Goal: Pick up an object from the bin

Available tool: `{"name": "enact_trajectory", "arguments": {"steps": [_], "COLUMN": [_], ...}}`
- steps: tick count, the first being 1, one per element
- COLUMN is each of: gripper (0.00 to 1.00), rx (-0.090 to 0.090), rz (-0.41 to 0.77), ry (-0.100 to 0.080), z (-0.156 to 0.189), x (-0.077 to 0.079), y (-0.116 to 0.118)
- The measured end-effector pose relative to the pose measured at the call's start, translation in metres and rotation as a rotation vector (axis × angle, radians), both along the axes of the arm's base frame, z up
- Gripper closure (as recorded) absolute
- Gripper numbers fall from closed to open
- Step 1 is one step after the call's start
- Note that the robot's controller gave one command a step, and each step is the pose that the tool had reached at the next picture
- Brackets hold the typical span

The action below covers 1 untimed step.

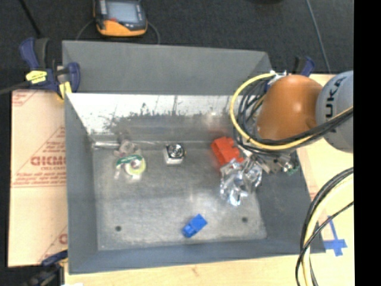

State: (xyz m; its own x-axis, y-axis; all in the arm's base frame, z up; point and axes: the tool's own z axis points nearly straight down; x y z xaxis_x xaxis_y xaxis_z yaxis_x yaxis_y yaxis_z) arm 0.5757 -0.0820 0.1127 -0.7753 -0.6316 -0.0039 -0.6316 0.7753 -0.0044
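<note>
While gripper [239, 185] hangs over scratched grey bin [149, 210], red block [224, 150] just beside, open or closed unclear

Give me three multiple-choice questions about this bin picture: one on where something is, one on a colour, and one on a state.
1. Closest to the gripper lies: A a red block; B a yellow cup; C a green ball.
2. The block near the view's bottom edge is: A white; B blue; C black.
3. That block: A leans on the red block; B sits on the bin's rim; C lies alone on the floor of the bin.
Answers: 1 A, the red block sits right beside the gripper. 2 B, it is plainly blue. 3 C, bare floor surrounds it on every side.
</note>
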Motion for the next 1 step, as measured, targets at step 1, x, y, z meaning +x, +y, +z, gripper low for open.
{"name": "enact_trajectory", "arguments": {"steps": [1], "gripper": [1.00], "rx": [0.000], "rz": [-0.006], "ry": [0.001], "z": [0.0302], "x": [0.0009], "y": [-0.0007]}}
